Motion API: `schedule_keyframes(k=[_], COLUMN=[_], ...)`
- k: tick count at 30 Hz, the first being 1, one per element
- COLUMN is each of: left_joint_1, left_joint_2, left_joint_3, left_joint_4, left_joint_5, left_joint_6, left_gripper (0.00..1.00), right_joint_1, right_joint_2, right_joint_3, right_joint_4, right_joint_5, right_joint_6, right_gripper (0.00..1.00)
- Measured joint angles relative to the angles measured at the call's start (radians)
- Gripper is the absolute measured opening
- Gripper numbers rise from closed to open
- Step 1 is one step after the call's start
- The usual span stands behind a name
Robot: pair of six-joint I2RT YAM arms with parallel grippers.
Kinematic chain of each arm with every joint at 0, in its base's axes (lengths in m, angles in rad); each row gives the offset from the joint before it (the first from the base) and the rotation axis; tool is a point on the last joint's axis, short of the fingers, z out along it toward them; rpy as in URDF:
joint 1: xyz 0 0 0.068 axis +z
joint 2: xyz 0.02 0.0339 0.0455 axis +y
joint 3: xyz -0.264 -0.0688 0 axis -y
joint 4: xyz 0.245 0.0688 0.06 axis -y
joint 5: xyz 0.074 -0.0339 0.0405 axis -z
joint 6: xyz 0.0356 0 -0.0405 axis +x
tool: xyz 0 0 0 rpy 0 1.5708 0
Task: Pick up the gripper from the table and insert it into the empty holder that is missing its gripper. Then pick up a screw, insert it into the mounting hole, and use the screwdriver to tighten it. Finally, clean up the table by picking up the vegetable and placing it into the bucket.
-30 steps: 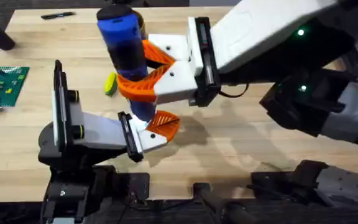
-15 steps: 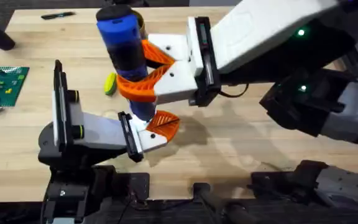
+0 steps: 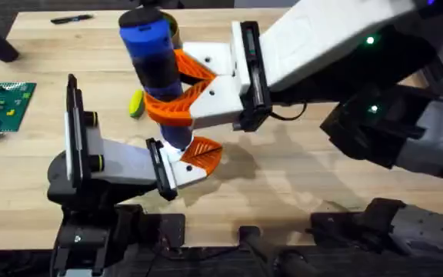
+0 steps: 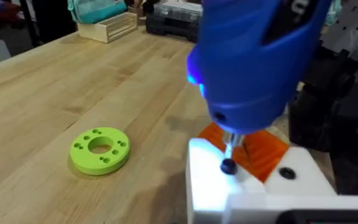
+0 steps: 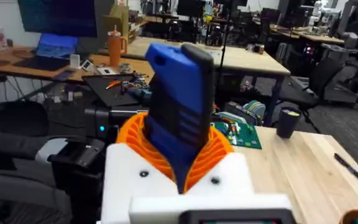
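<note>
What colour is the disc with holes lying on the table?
Lime green; the disc shows best in the left wrist view.

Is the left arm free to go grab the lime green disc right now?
Probably not: the left hand sits under the blue pen-shaped screwdriver, whose tip is on its screw. The lime green disc lies uncovered nearby.

Blue screwdriver (image 3: 154, 61) upright, thin metal tip on a screw in the white holder (image 4: 241, 186); orange ribbed gripper (image 3: 204, 151) seated there. Lime green disc (image 3: 135, 104) lies on the counter (image 3: 283, 177).
</note>
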Motion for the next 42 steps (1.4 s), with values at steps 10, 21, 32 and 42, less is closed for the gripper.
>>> schedule_keyframes(k=[10,21,32,42], left_joint_1=[0.000,0.000,0.000,0.000], left_joint_2=[0.000,0.000,0.000,0.000], left_joint_3=[0.000,0.000,0.000,0.000], left_joint_4=[0.000,0.000,0.000,0.000], left_joint_5=[0.000,0.000,0.000,0.000], left_joint_6=[0.000,0.000,0.000,0.004], left_gripper=[0.014,0.014,0.014,0.014], right_joint_1=[0.000,0.001,0.002,0.003], right_joint_2=[0.008,0.024,0.024,0.041], right_joint_3=[0.002,0.005,0.005,0.005], right_joint_4=[0.000,-0.001,-0.003,0.053], right_joint_5=[0.000,0.000,-0.001,-0.003], right_joint_6=[0.000,0.000,0.000,0.023], right_gripper=[0.008,0.008,0.008,0.008])
